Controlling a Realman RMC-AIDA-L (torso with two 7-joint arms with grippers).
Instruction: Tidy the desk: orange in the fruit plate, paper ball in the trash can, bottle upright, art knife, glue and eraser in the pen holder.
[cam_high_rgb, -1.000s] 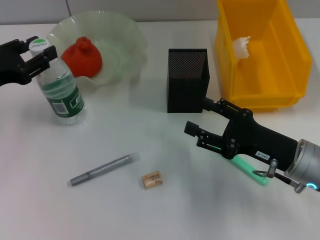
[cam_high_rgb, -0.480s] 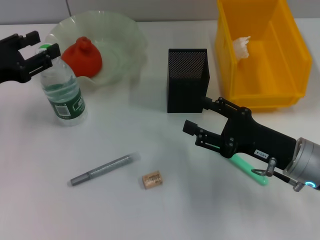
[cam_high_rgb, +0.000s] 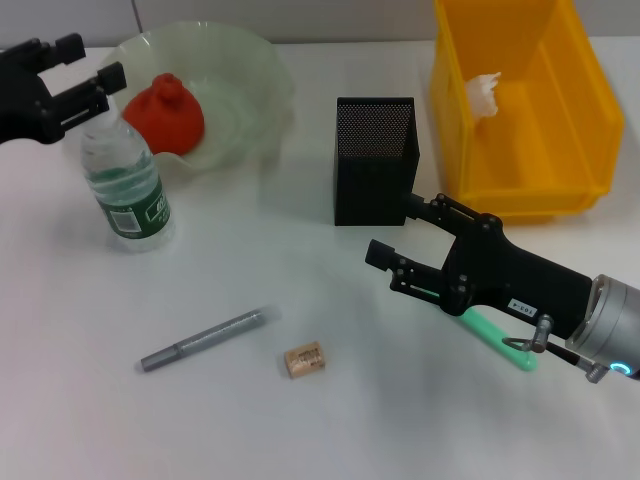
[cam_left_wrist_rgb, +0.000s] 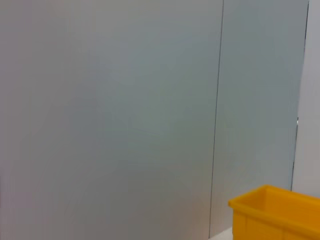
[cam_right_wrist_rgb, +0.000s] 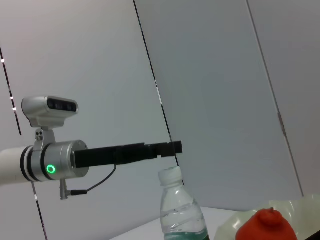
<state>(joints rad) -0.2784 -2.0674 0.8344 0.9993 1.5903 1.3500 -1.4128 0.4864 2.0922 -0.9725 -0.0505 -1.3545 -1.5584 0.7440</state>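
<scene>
while bottle (cam_high_rgb: 125, 185) stands upright | left gripper (cam_high_rgb: 75, 85) jaws wide above | right gripper (cam_high_rgb: 402, 265) jaws wide

trash can (cam_high_rgb: 520, 120): far rim cut by frame edge | green tool (cam_high_rgb: 500, 340): mostly hidden under right arm | bottle (cam_right_wrist_rgb: 182, 215): base visible

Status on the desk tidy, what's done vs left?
Done: orange in fruit plate, paper ball in trash can, bottle upright; open left hand is above its cap. Open right hand holds nothing. Left: eraser, grey pen-like item, green item outside pen holder.
</scene>
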